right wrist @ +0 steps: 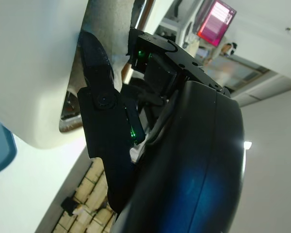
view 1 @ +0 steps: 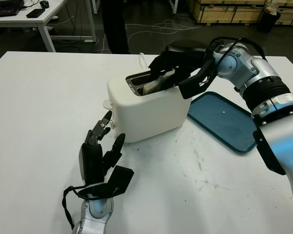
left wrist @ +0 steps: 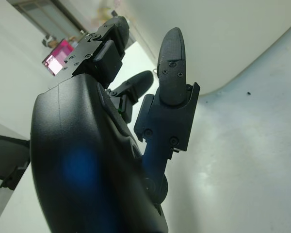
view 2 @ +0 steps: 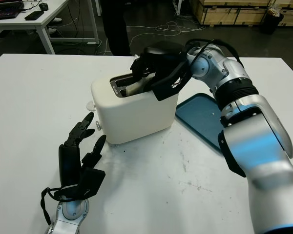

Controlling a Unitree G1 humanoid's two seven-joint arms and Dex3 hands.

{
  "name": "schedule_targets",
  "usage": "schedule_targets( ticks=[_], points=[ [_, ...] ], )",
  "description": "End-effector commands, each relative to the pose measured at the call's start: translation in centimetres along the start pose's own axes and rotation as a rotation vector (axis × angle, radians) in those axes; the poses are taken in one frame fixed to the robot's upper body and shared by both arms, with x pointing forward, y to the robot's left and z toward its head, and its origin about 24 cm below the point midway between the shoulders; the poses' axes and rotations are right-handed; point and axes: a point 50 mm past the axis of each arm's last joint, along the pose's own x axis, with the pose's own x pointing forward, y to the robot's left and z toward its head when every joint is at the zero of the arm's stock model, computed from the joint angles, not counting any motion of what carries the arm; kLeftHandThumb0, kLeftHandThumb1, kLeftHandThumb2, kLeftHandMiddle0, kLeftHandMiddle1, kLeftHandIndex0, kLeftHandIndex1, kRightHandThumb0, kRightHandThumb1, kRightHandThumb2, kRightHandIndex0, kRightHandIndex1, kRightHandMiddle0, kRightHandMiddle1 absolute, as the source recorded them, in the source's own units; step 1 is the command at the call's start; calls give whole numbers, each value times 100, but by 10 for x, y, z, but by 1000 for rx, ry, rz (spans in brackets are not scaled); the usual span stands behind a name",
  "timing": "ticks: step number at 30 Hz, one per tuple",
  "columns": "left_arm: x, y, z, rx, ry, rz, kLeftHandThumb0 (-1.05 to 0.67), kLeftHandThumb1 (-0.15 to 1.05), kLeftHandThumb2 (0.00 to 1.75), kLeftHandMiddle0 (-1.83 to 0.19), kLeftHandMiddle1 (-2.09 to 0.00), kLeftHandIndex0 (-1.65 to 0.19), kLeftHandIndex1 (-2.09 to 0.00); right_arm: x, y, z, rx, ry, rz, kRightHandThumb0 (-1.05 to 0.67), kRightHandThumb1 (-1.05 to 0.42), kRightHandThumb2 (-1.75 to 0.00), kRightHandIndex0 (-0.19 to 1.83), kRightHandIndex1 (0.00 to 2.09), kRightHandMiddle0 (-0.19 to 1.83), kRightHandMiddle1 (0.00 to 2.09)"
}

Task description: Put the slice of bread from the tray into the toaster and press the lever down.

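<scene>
The white toaster [view 1: 151, 109] stands in the middle of the table, its slot facing up. A pale slice of bread [view 1: 155, 86] leans tilted in the slot, partly inside. My right hand [view 1: 172, 68] hovers over the toaster's far right end, fingers curled around the slice of bread [right wrist: 109, 22]. The toaster's white lever [view 1: 106, 104] sticks out of its left end, up high. The blue tray [view 1: 224, 119] lies bare to the right of the toaster. My left hand [view 1: 101, 146] is open on the near side, just in front of the toaster's left corner, with its fingertips [left wrist: 172, 48] near the toaster wall.
A person in dark trousers [view 1: 115, 24] stands beyond the table's far edge. A desk with a keyboard and phone [view 1: 34, 13] is at the back left. Wooden crates [view 1: 229, 9] line the back right. Cables run across the floor.
</scene>
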Motion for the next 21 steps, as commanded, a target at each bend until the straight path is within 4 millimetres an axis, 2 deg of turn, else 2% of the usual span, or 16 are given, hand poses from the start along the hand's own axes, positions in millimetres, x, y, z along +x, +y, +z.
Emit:
schedule_targets(
  ticks=[1,6,8,13,17,19,21],
  points=[
    [-1,-3,2,-37,17,15,-47,92,28,-30,-95,-53,-1,-4,-14,0,-22,5,-44,-67,-84,-1,18,71,67,1],
    [-1,-2,3,-29,14,15,-45,92,28,-30,-95,-54,-1,-15,-33,-1,44,-24,-156,-66,-83,0,2,72,51,0],
    [-1,-2,2,-32,14,14,-45,92,28,-30,-94,-53,0,-21,-39,-3,56,-28,-184,-65,-83,0,0,60,43,1],
    [-1,-1,2,-26,13,15,-47,92,28,-31,-95,-54,-1,-35,-41,-7,83,-47,-238,-68,-81,0,0,54,37,0],
    [0,-1,3,-36,15,10,-47,92,28,-30,-94,-53,0,-52,-32,-17,163,-60,-335,-69,-81,0,0,54,34,0],
    [0,-1,3,-38,16,14,-47,92,28,-30,-94,-53,0,-65,-19,-22,250,-78,-458,-65,-80,0,5,56,38,1],
    [0,0,3,-37,16,18,-48,92,27,-31,-95,-54,-1,-80,2,-28,338,-82,-602,-57,-81,0,18,52,46,3]
  ],
)
